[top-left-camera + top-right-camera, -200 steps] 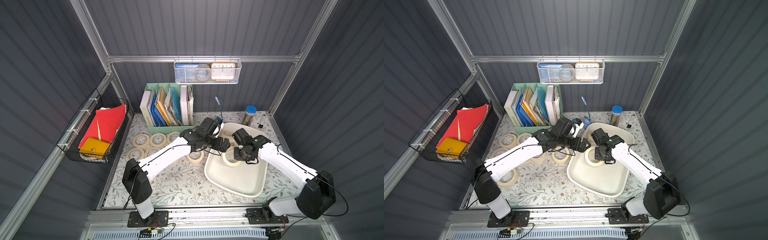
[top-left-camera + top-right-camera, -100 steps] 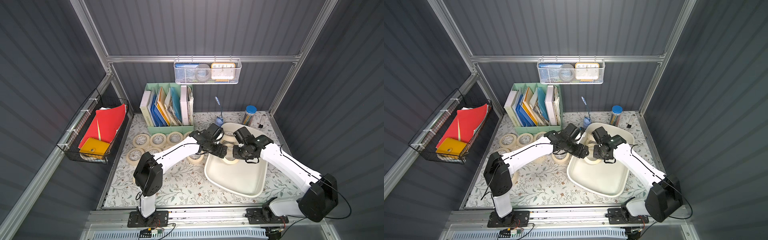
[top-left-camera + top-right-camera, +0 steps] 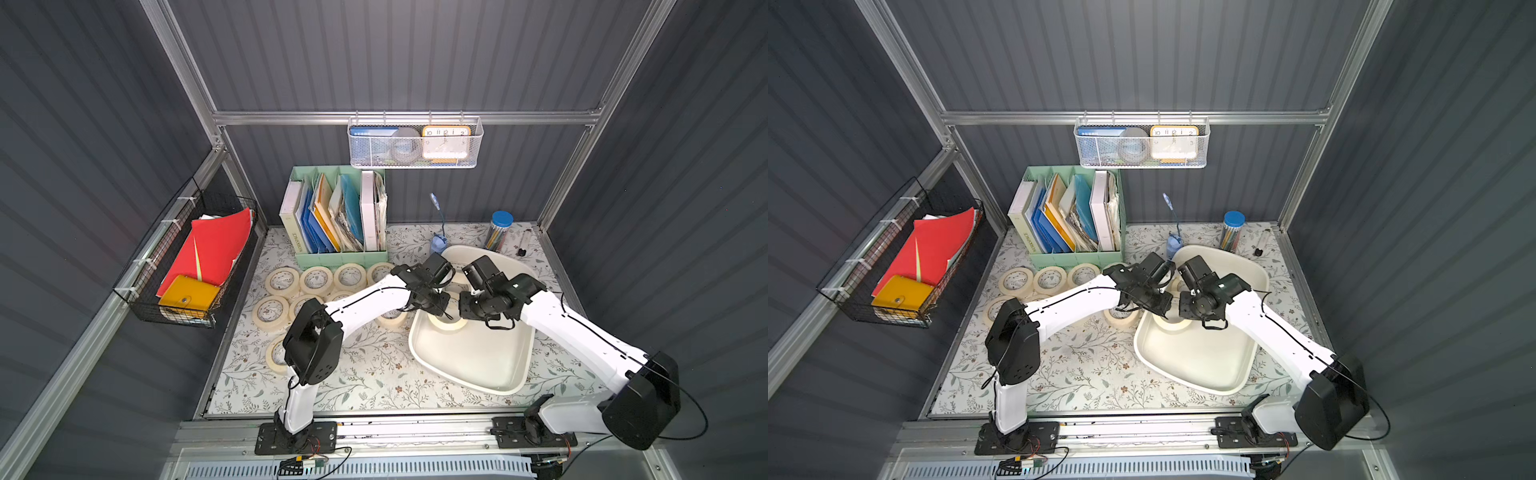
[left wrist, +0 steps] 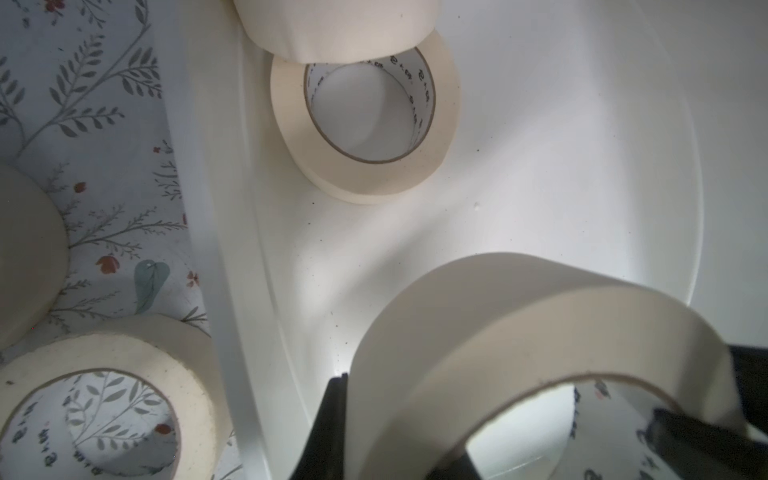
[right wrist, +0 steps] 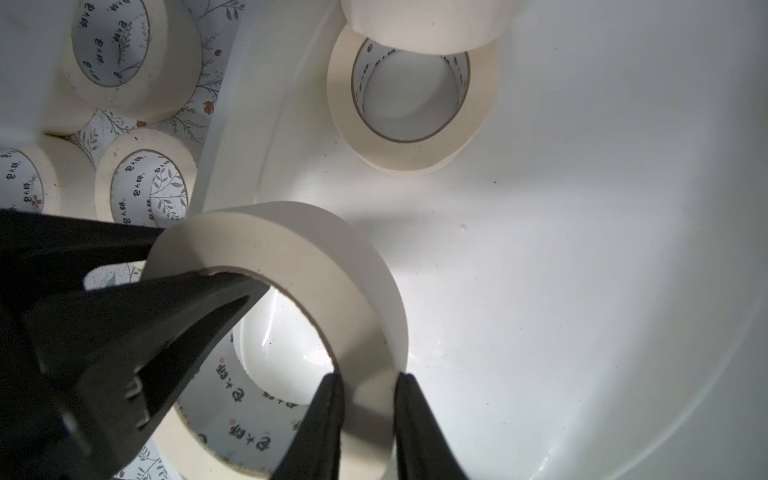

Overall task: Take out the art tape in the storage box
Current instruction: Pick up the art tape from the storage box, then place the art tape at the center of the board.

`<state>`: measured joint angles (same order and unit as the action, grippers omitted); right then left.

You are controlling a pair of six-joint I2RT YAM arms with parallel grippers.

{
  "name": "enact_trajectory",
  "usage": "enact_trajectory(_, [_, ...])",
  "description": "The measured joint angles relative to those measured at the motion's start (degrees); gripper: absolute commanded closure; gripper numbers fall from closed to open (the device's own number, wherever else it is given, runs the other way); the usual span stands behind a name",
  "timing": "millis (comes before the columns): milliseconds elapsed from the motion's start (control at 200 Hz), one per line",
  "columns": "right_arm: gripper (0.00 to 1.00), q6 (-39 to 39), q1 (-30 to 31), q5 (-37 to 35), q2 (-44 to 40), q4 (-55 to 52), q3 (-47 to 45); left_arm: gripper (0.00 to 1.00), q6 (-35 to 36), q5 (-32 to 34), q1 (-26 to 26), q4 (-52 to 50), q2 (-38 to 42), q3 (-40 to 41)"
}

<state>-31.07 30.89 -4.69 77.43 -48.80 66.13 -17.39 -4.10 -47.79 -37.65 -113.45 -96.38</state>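
Observation:
The storage box is a shallow white tub at the right of the table. One cream art tape roll hangs tilted inside it, near its left wall. My right gripper is shut on that roll's wall. My left gripper is shut on the same roll's opposite side, and its black fingers show in the right wrist view. A second roll lies flat in the box. A third roll leans over it.
Several tape rolls lie on the floral table left of the box, in front of the mint-green file organizer. A blue-lidded pencil jar stands behind the box. A black wire basket hangs on the left wall and a white mesh basket on the back rail.
My left gripper has come down from above the box's left rim into the box and shut on the roll that my right gripper holds. The right gripper has hardly moved.

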Motion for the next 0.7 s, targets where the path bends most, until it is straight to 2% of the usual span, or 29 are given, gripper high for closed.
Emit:
enact_trajectory(105, [1.0,0.0,0.0,0.0,0.0,0.1,0.0,1.0,0.0,0.0,0.0,0.1,0.0,0.1])
enact_trajectory(245, [0.65,0.0,0.0,0.0,-0.1,0.2,0.0,1.0,-0.3,0.3,0.1,0.6,0.7,0.9])
enact_trajectory(335, [0.53,-0.8,0.0,-0.5,-1.2,0.5,0.0,1.0,-0.6,0.8,0.1,0.8,1.5,1.6])
enact_trajectory(520, [0.51,-1.3,-0.6,-5.7,-7.3,0.7,0.0,1.0,-0.6,3.0,1.2,-0.7,4.9,3.4])
enact_trajectory(695, [0.51,-1.4,-3.9,-9.1,-13.3,0.9,0.0,1.0,-0.6,6.3,4.2,-3.5,11.4,5.0])
